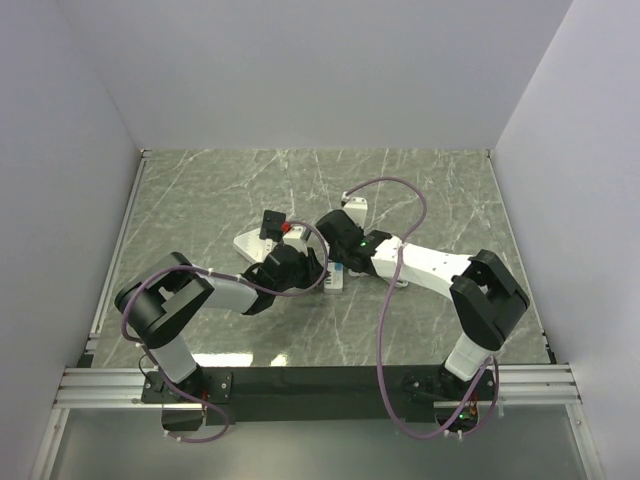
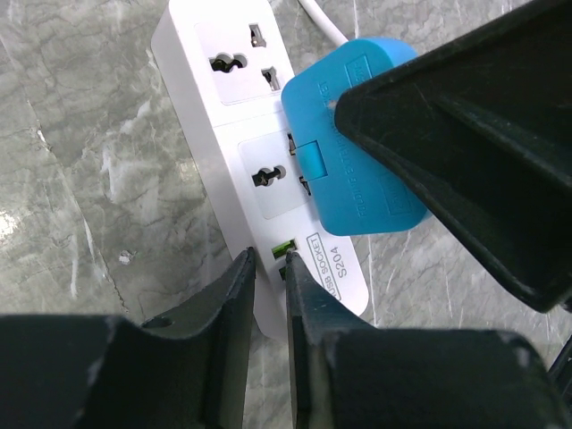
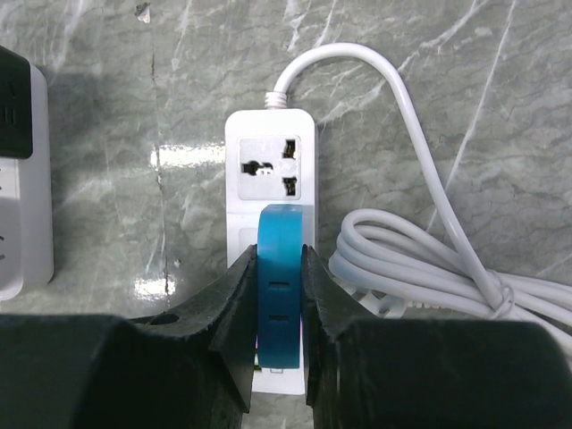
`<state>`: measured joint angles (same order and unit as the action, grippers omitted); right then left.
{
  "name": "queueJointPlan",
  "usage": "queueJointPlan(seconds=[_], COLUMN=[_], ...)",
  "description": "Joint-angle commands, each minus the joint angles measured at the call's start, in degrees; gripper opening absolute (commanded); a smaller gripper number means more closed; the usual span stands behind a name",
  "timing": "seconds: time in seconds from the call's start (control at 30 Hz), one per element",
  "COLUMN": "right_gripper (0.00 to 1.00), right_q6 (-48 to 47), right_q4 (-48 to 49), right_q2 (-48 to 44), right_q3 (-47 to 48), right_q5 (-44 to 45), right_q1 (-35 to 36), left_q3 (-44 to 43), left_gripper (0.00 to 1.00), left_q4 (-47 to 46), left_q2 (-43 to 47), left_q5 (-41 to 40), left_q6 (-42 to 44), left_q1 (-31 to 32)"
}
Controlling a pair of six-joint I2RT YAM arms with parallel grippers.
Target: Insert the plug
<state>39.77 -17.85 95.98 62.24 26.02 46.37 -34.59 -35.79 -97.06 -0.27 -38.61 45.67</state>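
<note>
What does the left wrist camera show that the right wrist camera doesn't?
Only left wrist: green USB ports and the broad face of the blue plug. Only right wrist: the coiled white cable and a second white box at left. Both: the white power strip, with the right gripper pinching the plug over it.

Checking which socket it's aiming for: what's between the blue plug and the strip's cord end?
One empty socket of the white power strip, shown in the right wrist view; the right gripper pinches the blue plug.
</note>
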Motion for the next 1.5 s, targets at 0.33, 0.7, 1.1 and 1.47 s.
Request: queueJointPlan(seconds=[0.33,0.7,1.1,1.47], right_gripper=[0.00,0.00,0.00,0.00], right_q6=[3.0,3.9,5.6,6.5], right_q4=[-4.7,-3.8,-1.7,-2.7], right_q2=[6.5,8.3,9.8,5.5], right_q3=[-8.0,-10.6,-15.0,-14.3], right_q5=[-9.6,-10.9,-13.5,-11.5], right_q1=[3.3,5.0,6.4,8.6], left_q3=[-1.2,-1.5,-2.1,-2.0], left_gripper=[0.21,0.20,0.18,0.17], left_q4=[5.6,6.2,6.7,6.9], left_q2=[-2.9,-3.1,-4.1,-3.4], left_q5=[0.4,-1.2,-1.5,-2.1], left_q6=[1.2,1.3,1.3,1.6], left_q1=[0.5,0.5,0.4,0.5])
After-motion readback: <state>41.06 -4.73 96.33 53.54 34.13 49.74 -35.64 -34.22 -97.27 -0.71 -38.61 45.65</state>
